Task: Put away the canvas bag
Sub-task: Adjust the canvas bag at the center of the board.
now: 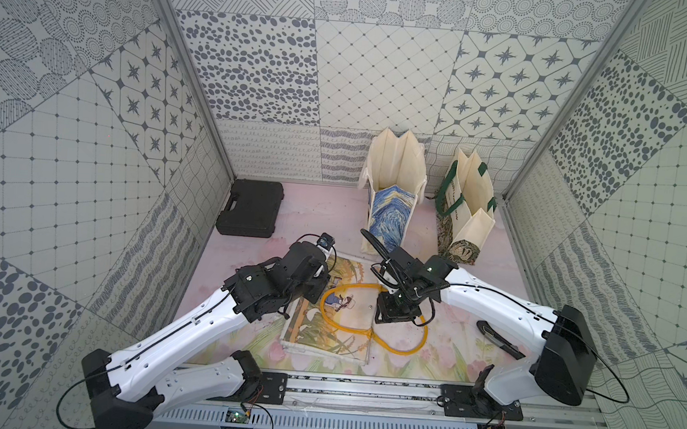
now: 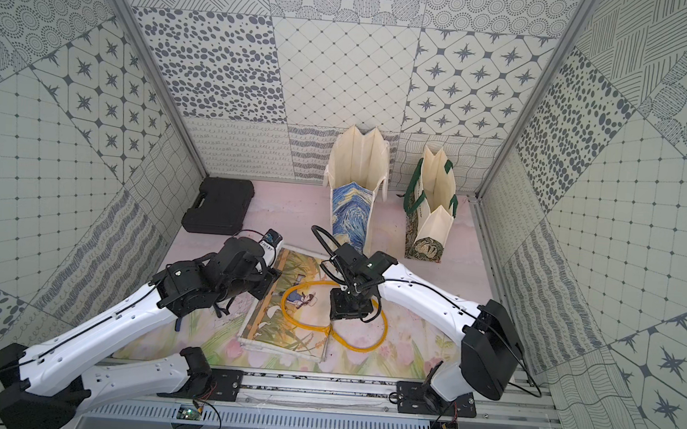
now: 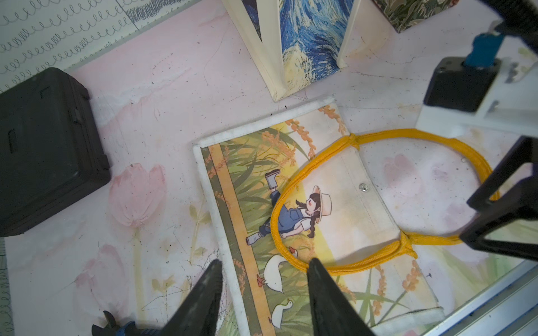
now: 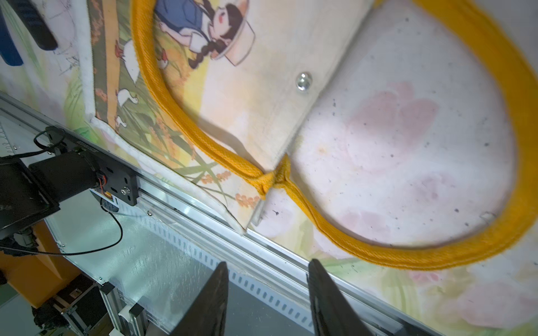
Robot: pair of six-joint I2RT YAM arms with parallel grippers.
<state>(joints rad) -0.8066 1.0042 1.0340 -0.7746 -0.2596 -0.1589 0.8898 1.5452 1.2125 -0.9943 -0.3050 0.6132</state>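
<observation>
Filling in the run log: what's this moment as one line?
bag lying flat, not held | left gripper open, empty | right gripper open, empty

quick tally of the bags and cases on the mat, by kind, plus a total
canvas bag lying flat, yellow handles: 1
standing bags: 2 (blue swirl-print bag, green-handled bag)
black case: 1
total: 4

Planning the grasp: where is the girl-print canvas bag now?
In both top views the canvas bag lies flat, front-centre near the rail, just before the upright blue swirl bag.
</observation>
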